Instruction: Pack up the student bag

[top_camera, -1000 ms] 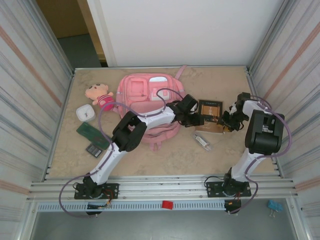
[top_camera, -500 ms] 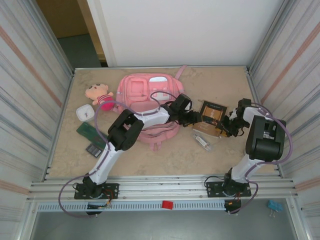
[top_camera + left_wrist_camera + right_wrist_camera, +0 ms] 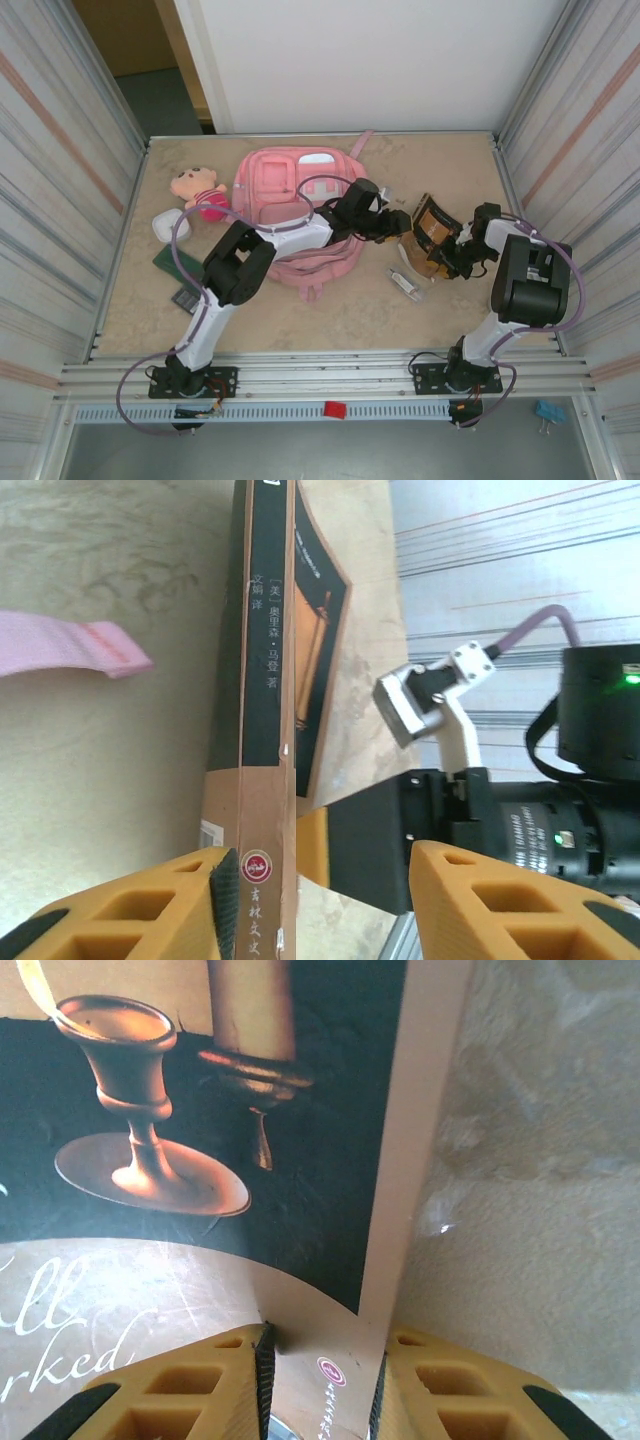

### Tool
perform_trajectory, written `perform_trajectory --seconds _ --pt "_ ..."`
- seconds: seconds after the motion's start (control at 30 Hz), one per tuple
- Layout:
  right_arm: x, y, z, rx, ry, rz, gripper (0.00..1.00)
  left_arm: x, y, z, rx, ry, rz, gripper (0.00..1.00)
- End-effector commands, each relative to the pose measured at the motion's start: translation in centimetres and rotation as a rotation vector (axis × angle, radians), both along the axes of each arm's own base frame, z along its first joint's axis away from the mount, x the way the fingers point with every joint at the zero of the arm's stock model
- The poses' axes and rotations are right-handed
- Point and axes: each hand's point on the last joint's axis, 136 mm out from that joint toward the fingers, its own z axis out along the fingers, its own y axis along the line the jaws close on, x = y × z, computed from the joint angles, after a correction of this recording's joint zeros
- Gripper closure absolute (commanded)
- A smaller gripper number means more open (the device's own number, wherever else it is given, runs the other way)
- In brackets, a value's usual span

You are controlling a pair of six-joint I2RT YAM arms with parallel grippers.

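Observation:
The student bag [image 3: 290, 205] is a big pink backpack lying flat at mid-table, and one of its pink straps [image 3: 70, 648] shows in the left wrist view. A brown-and-black book [image 3: 432, 226] stands tilted on edge right of the bag. My right gripper [image 3: 457, 251] is shut on the book's [image 3: 250, 1150] lower corner, both pads against the covers [image 3: 320, 1385]. My left gripper [image 3: 398, 222] reaches over the bag to the book's other side. It is open [image 3: 320, 905]: one pad touches the spine [image 3: 265, 730], and the other finger [image 3: 500, 900] stands well clear.
A plush doll [image 3: 198, 190], a white case [image 3: 166, 226], a green flat item [image 3: 172, 263] and a small dark item [image 3: 185, 298] lie left of the bag. A clear tube [image 3: 405, 284] lies below the book. Metal walls close in both sides.
The book has gone from lying flat to tilted up on edge. The right gripper has tightened on it and the left gripper has moved up.

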Motion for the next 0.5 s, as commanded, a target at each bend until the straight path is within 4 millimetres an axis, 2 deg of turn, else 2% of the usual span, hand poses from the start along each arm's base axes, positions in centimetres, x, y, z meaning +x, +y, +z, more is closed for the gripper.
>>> perform_trajectory --seconds 0.0,0.17,0.47 --pt "0.5 1.8 1.5 0.098 -0.044 0.002 0.69 -2.9 -1.1 1.8 -0.011 -0.023 -0.083 0.50" --pt "0.9 2.3 1.8 0.131 -0.062 -0.004 0.69 -2.4 -1.9 -0.2 -0.003 -0.008 -0.092 0.50" --pt "1.0 2.1 1.8 0.119 -0.067 -0.005 0.72 -1.5 -0.8 -4.0 0.143 -0.042 -0.072 0.51"
